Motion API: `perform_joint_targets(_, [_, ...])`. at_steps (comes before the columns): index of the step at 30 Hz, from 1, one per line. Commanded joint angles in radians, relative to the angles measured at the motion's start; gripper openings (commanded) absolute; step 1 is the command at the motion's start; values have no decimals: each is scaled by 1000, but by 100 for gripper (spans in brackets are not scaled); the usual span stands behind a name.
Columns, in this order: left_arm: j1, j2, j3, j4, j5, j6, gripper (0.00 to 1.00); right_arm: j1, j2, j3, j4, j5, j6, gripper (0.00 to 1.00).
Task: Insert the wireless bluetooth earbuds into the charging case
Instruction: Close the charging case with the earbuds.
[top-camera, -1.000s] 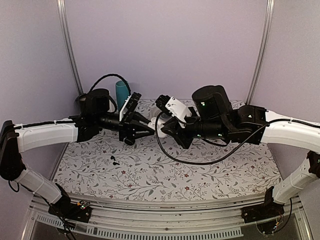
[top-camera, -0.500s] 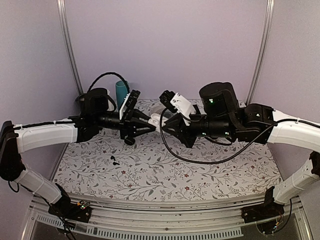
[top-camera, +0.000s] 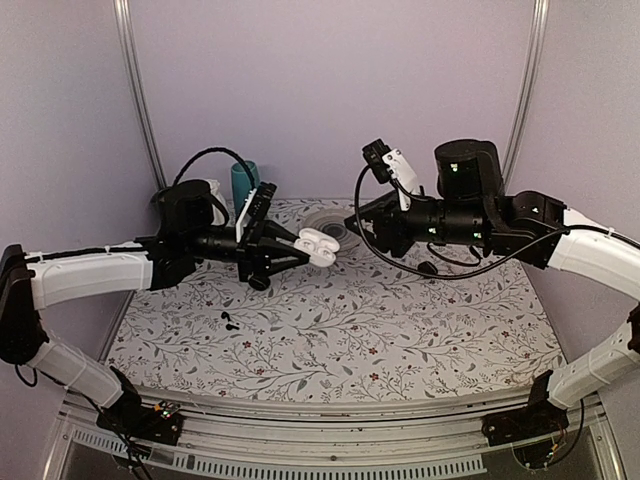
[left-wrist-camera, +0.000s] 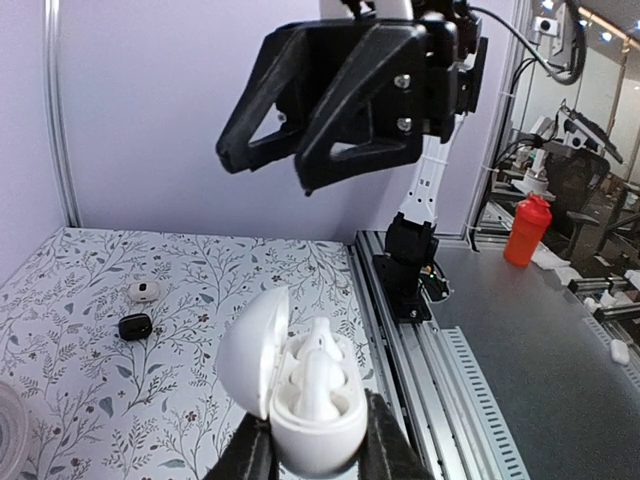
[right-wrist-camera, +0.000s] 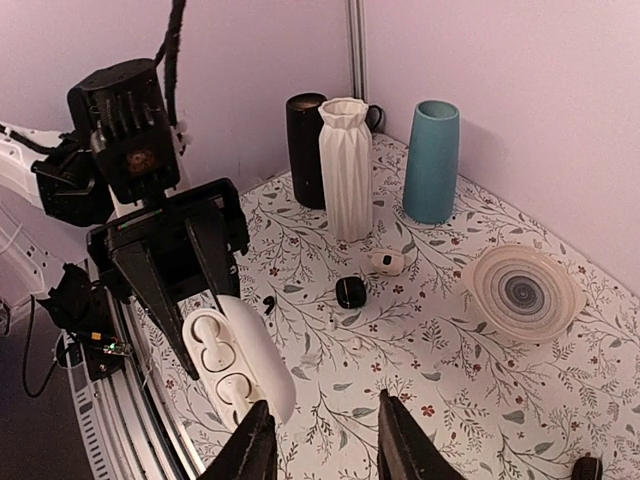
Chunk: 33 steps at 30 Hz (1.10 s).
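Observation:
My left gripper (left-wrist-camera: 316, 452) is shut on the base of a white charging case (left-wrist-camera: 300, 395) and holds it above the table, lid swung open to the back. Two white earbuds (left-wrist-camera: 320, 372) sit in its wells. In the top view the case (top-camera: 320, 246) hangs at the table's middle back. My right gripper (right-wrist-camera: 326, 448) is open and empty, up and to the right of the case (right-wrist-camera: 236, 366). On the cloth lie two black earbuds (right-wrist-camera: 268, 302) and faint white earbuds (right-wrist-camera: 332, 322).
A small black case (right-wrist-camera: 351, 291) and a small white case (right-wrist-camera: 387, 262) lie on the floral cloth. Black (right-wrist-camera: 306, 150), white (right-wrist-camera: 346, 168) and teal (right-wrist-camera: 432, 160) vases stand at the back. A ringed plate (right-wrist-camera: 524, 292) is nearby.
My right gripper has drawn back from the case, up and to the right, and its jaws have widened. The left gripper keeps the open case almost where it was.

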Motion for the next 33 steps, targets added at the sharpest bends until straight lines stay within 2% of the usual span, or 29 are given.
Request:
perform_joint_targets(1, [-17, -31, -8, 47, 6, -17, 0, -71, 24, -25, 50, -132, 132, 35])
perform_joint_targets(5, [-26, -37, -9, 51, 2, -22, 0, -105, 38, -41, 106, -242, 171, 37])
perform_joint_targets(11, [-31, -46, -16, 68, -3, -29, 0, -132, 30, -108, 243, -405, 233, 46])
perform_joint_targets(19, [-45, -54, -14, 108, 6, -44, 0, -141, 80, -100, 245, -406, 292, 47])
perform_joint_targets(28, [-46, -56, -36, 160, -10, -78, 0, -141, 120, -60, 229, -516, 262, 47])
perform_joint_targets(33, [-46, -58, -36, 161, -24, -80, 0, -140, 116, -58, 216, -524, 246, 47])
